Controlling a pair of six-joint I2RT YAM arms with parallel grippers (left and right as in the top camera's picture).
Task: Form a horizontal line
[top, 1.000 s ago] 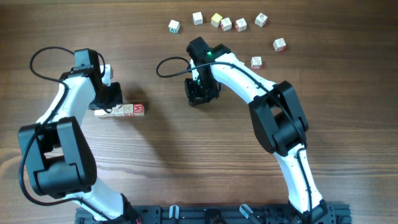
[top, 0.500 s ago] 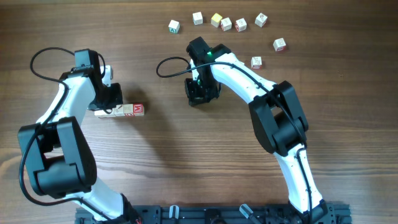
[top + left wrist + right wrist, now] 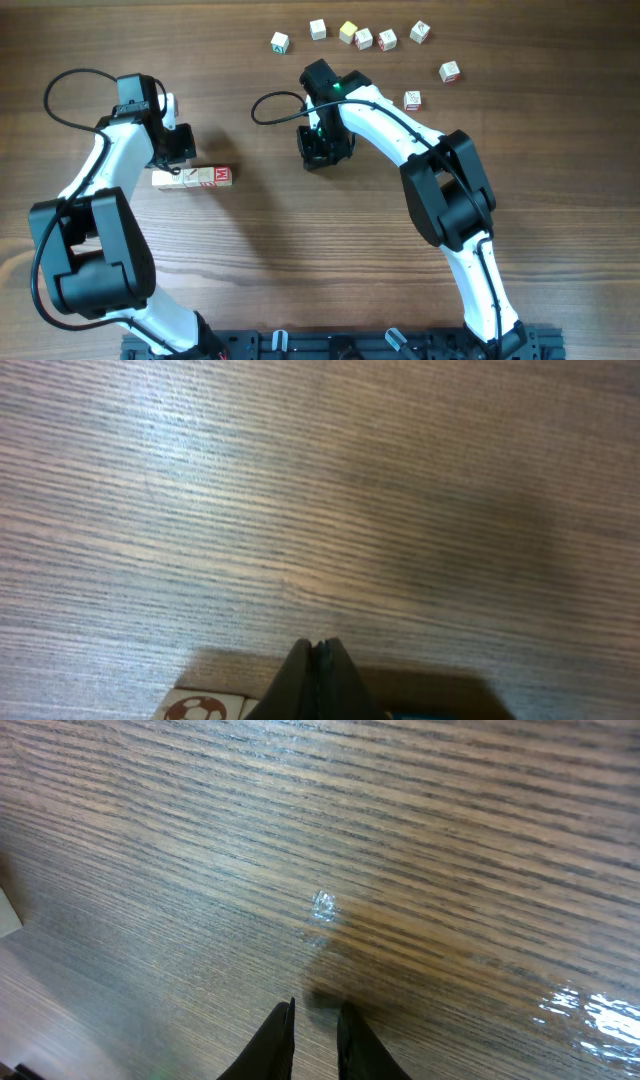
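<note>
**Table** (image 3: 260, 260): brown wood-grain top.

**Row of cubes** (image 3: 193, 177): pale wooden letter cubes set edge to edge, running left to right in the left half of the table. The end cube (image 3: 224, 175) nearest the centre shows a red M.

**Left gripper** (image 3: 177, 150): jaws closed on nothing, fingertips (image 3: 318, 660) pressed together. It sits just at the row's far side; contact cannot be told.

**Right gripper** (image 3: 322, 150): near the table's centre, well apart from the row. A narrow gap shows between the fingers (image 3: 278, 1025), which are empty.

**Loose cubes** (image 3: 364, 39): eight, scattered along the far edge, right of centre.
</note>
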